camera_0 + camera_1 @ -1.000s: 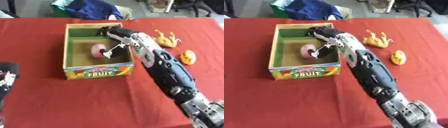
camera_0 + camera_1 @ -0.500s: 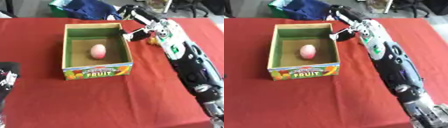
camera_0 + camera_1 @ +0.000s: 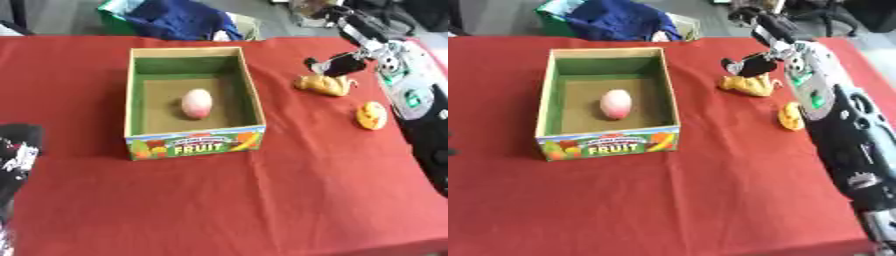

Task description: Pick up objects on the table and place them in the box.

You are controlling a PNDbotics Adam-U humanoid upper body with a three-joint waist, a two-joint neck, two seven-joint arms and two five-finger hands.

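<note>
Black and silver, the right hand [image 3: 337,64] reaches in from the upper right, fingers spread open well above the yellow-orange object [image 3: 325,85], holding nothing. A pink egg-shaped object [image 3: 196,103] lies inside the box [image 3: 193,142]. Another orange object [image 3: 372,115] sits near the table's [image 3: 219,200] right edge.

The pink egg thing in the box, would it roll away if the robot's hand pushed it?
Probably a little. The pink egg-shaped thing looks smooth and rounded, so a push would likely set it rolling or wobbling. It should not get far: it lies on the flat floor of the box, whose upright walls would likely stop it. Its smooth surface may also be slippery to grip.
</note>
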